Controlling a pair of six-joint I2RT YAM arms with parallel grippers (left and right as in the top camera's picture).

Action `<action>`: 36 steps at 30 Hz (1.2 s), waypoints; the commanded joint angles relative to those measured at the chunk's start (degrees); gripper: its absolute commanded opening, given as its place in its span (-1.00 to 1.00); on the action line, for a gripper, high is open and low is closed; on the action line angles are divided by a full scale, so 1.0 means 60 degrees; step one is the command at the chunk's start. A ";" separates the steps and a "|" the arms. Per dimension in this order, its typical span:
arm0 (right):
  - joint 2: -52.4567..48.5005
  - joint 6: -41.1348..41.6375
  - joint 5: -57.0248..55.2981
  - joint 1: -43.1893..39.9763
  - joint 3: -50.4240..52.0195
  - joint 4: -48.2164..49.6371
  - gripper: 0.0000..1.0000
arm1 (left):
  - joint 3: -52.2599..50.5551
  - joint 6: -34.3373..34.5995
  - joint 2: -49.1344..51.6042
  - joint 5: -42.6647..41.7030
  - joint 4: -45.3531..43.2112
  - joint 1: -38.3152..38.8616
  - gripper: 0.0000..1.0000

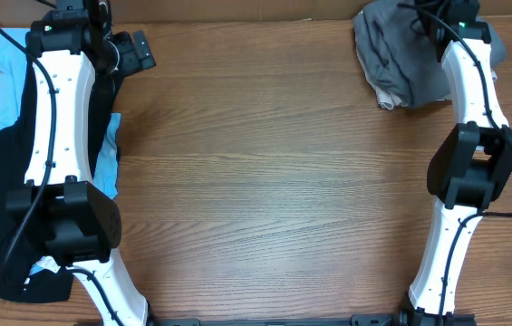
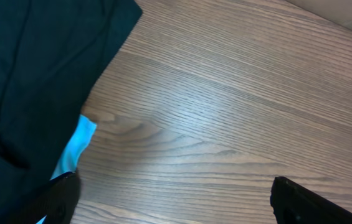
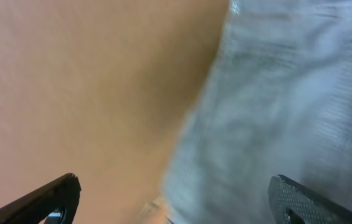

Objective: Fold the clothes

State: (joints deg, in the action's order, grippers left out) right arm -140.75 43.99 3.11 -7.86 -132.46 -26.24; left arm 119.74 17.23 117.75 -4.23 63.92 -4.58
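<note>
The grey-brown shorts [image 1: 400,56] lie bunched in a heap at the table's far right corner, with a bit of pale lining at the lower edge. My right gripper [image 1: 429,20] is over the heap. In the right wrist view its jaws [image 3: 172,199] are open and wide apart, close above blurred grey fabric [image 3: 288,112], with nothing held. My left gripper [image 1: 133,52] is at the far left of the table. In the left wrist view its jaws [image 2: 172,193] are open and empty above bare wood.
A black garment [image 1: 2,172] and a light-blue one [image 1: 6,72] lie along the left edge, under my left arm; both show in the left wrist view, black [image 2: 32,74] and blue [image 2: 76,146]. The wooden table [image 1: 265,181] spans the middle.
</note>
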 commanded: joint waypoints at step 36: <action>0.6969 -0.5694 0.0353 0.0925 -0.0444 -0.9260 1.00 | 0.0171 0.0193 -0.0146 0.0029 -0.0018 0.0142 1.00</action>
State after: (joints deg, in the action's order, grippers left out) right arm -97.82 10.44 4.36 -2.52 -134.98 -81.45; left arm 119.74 17.69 117.75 -4.25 63.83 -3.92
